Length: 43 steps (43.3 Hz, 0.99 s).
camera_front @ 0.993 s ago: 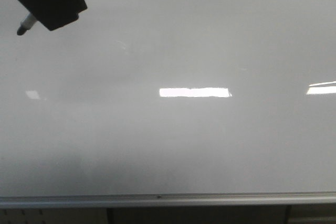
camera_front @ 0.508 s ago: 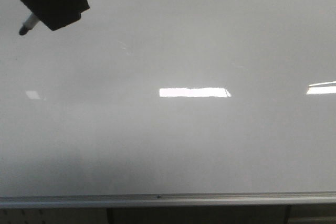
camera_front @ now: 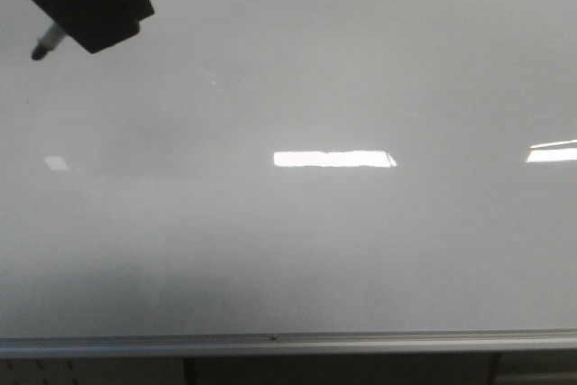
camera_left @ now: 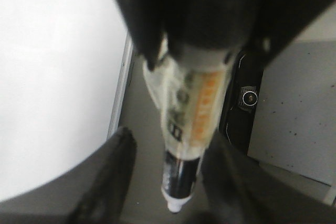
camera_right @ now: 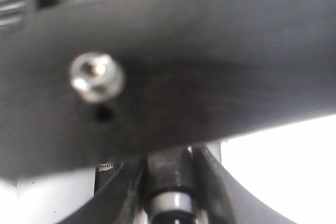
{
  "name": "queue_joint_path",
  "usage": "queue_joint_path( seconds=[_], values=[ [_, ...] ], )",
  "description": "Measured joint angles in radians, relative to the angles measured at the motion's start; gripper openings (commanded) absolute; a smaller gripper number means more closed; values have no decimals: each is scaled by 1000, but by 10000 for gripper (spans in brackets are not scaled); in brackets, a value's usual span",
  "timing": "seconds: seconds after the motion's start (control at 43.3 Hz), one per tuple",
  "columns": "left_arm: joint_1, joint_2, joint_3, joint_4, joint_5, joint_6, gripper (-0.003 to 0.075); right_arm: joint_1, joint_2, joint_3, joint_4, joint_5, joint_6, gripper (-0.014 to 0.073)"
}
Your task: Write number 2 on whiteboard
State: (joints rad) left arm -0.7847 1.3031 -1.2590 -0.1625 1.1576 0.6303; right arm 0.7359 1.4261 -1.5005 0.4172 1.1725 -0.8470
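Note:
The whiteboard [camera_front: 343, 241] fills the front view, with a silver rail [camera_front: 288, 343] along its bottom edge. No number 2 shows on it, only a faint scuff [camera_front: 210, 76]. My left gripper [camera_front: 95, 15], black, is at the top left in front of the board. It is shut on a marker [camera_front: 47, 41] whose dark tip points down-left. In the left wrist view the tape-wrapped marker [camera_left: 191, 114] runs between the fingers of the left gripper [camera_left: 170, 140], with the board [camera_left: 52, 77] beside it. My right gripper [camera_right: 170, 182] closes around a black cylinder with a white band [camera_right: 170, 200].
Bright rectangular light reflections [camera_front: 334, 159] lie on the board at mid-height, with another at the right edge [camera_front: 552, 152]. Below the rail is a dark gap and perforated panel [camera_front: 54, 371]. A dark bar with a screw [camera_right: 97, 76] fills most of the right wrist view.
The left gripper and marker have shifted only a few pixels up and right. Nothing else has changed.

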Motion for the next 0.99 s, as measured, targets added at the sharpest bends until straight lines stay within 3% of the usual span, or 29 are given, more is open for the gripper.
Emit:
queue_joint_path(
  seconds=[0.277, 0.554, 0.785, 0.993],
  values=[
    [79, -74, 17, -10, -25, -50, 463, -86, -22, -1, -37, 39, 61, 66],
    [356, -280, 189, -126, -123, -93, 463, -290, -147, 30, -49, 57, 146, 66],
    [591, -431, 308, -201, -213, -157, 462, -419, -369, 279, -49, -98, 267, 66],
    [679, -459, 336, -207, -217, -161, 462, -555, -600, 558, -49, -267, 356, 66]
  ],
)
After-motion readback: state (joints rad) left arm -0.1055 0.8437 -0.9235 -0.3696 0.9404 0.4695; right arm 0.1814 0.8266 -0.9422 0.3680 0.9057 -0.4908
